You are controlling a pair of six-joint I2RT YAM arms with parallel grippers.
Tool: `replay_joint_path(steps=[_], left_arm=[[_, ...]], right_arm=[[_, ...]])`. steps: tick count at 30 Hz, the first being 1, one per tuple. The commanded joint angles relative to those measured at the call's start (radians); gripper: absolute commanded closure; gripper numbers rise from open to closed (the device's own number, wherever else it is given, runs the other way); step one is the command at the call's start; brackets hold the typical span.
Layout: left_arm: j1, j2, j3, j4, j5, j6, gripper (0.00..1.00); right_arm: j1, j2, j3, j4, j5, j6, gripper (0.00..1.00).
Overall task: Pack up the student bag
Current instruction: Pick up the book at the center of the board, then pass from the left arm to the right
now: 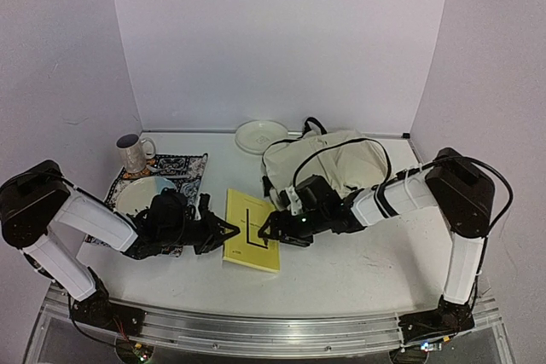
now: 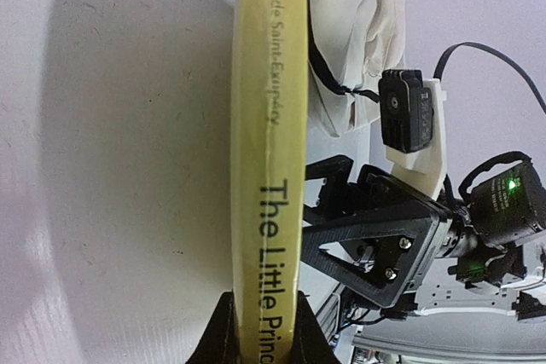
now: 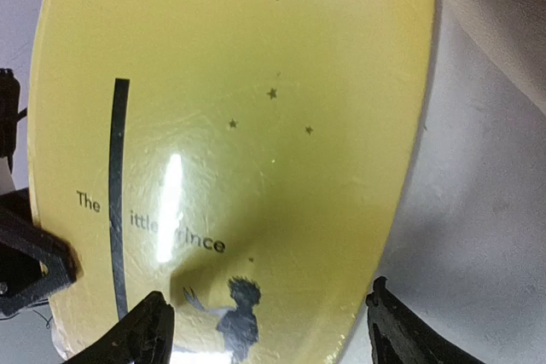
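Far left on the table [image 1: 358, 270] a mug [image 1: 134, 153] stands on the patterned placemat [image 1: 175, 166], with a pale dish [image 1: 136, 196] nearer me on the same cloth. Neither is what I am working on.

My left gripper [image 1: 223, 230] reaches in low from the left and is clamped on the spine edge of the yellow book [image 1: 252, 236]. In the left wrist view, one finger [image 2: 220, 338] presses each face, with the title strip between them. I think I hold it there because a thin book lying flat gives me nothing else to pinch.

From the right, my right gripper [image 1: 271, 232] hangs over the book's cover with its jaws spread wide and holding nothing. One finger [image 3: 145, 330] is above the cover and the other is just past its right edge. It looks ready to steady the book or take it over.

The student bag [image 1: 341, 164] lies slumped at the far right, just behind my right arm and near the book. Its black straps face up. I cannot tell whether its zipper is open. A white plate [image 1: 261, 135] sits just left of it by the far wall.
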Motion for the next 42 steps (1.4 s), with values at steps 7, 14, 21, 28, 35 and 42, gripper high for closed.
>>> replay_joint_path(steps=[7,14,21,28,35,42], left_arm=[[0.106,-0.196,0.006,0.064,0.091,0.138,1.0],[0.117,-0.239,0.076,0.064,0.238,0.194,1.0],[0.117,-0.275,0.146,0.064,0.325,0.205,1.0],[0.114,-0.293,0.208,0.068,0.392,0.206,1.0],[0.113,-0.289,0.207,0.068,0.393,0.205,1.0],[0.114,-0.295,0.17,0.07,0.297,0.188,0.98]], right_arm=[[-0.115,-0.211,-0.045,-0.052,-0.104,-0.145,0.12],[-0.18,-0.251,-0.003,-0.008,-0.26,-0.18,0.06],[-0.223,-0.243,0.078,0.028,-0.39,-0.177,0.06],[-0.229,-0.201,0.149,0.102,-0.528,-0.145,0.11],[-0.238,-0.202,0.144,0.259,-0.66,-0.065,0.4],[-0.248,-0.216,0.105,0.394,-0.684,0.044,0.89]])
